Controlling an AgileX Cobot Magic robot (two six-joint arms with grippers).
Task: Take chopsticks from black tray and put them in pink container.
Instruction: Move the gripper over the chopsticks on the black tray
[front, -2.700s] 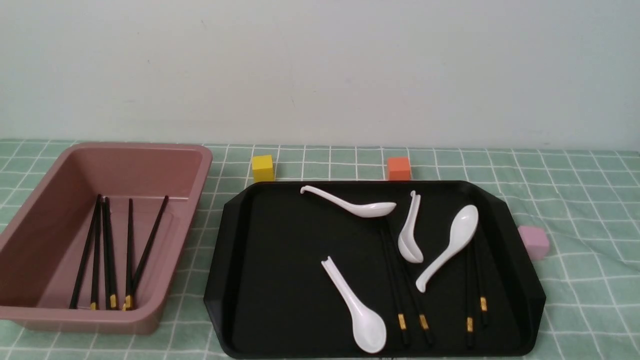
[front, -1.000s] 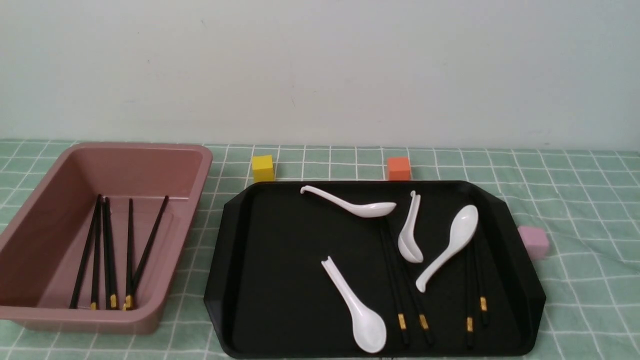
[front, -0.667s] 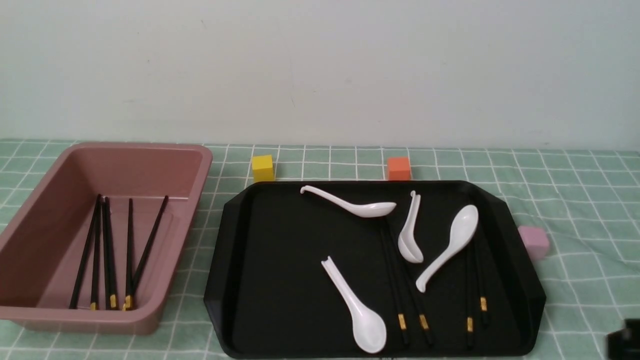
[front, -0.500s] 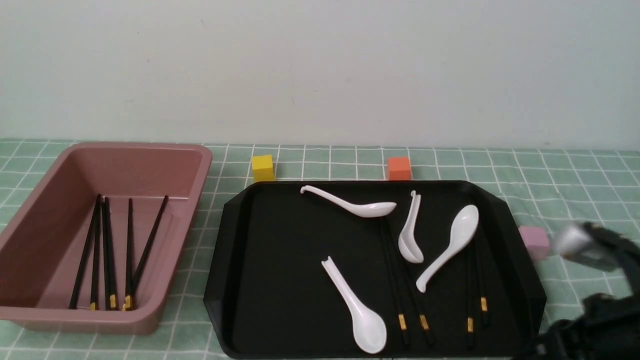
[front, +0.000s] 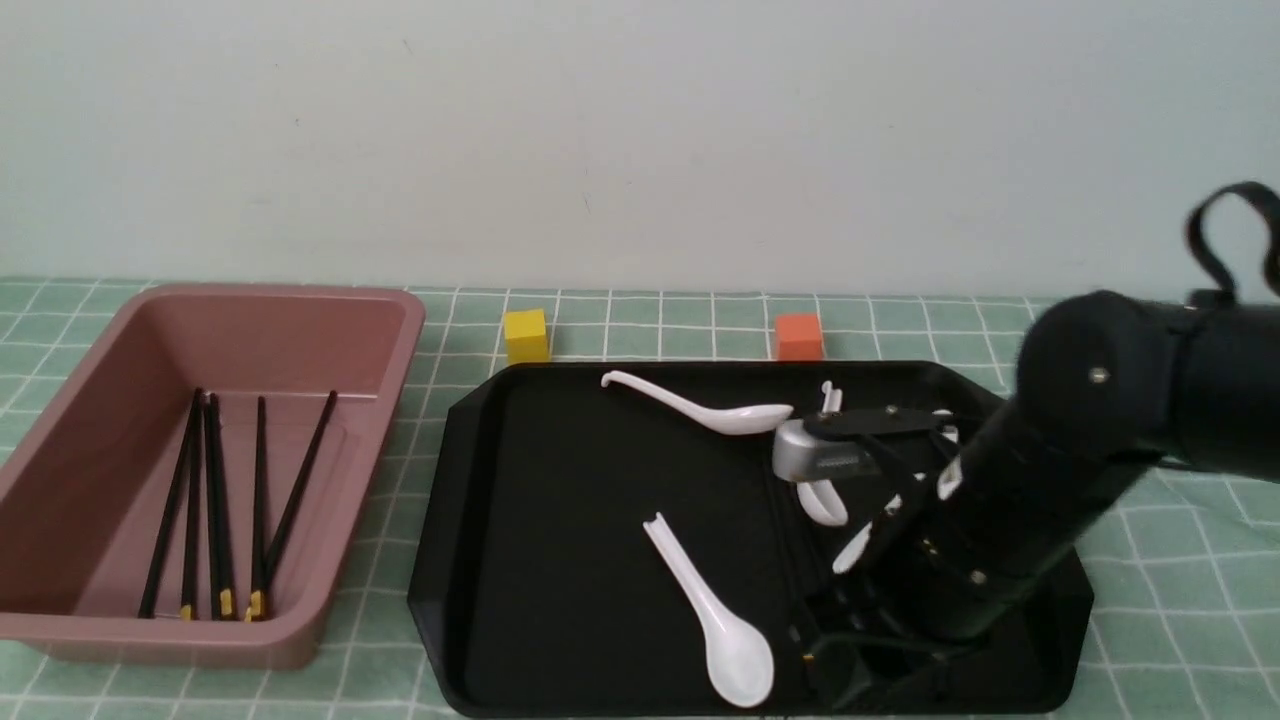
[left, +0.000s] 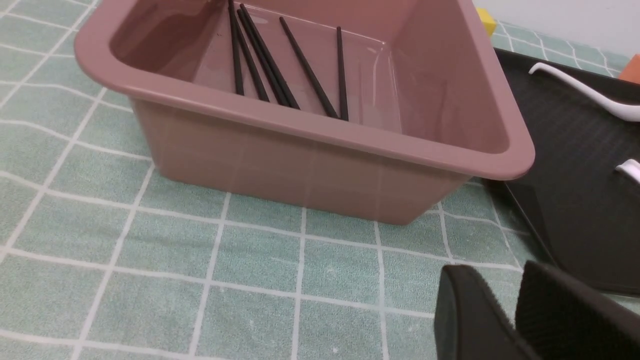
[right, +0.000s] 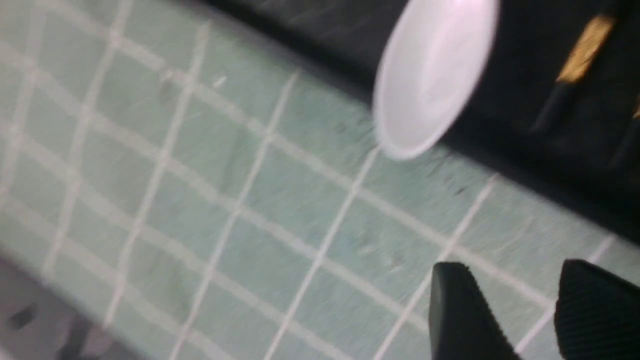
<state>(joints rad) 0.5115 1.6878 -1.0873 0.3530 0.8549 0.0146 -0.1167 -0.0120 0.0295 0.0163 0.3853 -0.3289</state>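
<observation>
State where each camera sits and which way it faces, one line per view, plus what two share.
Front view: on the robot's side between the arms, facing forward over pink container and black tray to the wall; right arm shows.
Left wrist view: on the left wrist, facing the container holding chopsticks; left gripper shows.
Right wrist view: on the right wrist, blurred, facing cloth and the tray's edge; right gripper shows.
Shared: front and left wrist both show the container's chopsticks.

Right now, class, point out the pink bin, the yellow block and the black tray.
pink bin (front: 280, 292), front view, far rim.
yellow block (front: 526, 336), front view, front face.
black tray (front: 560, 520), front view, bare floor.
</observation>
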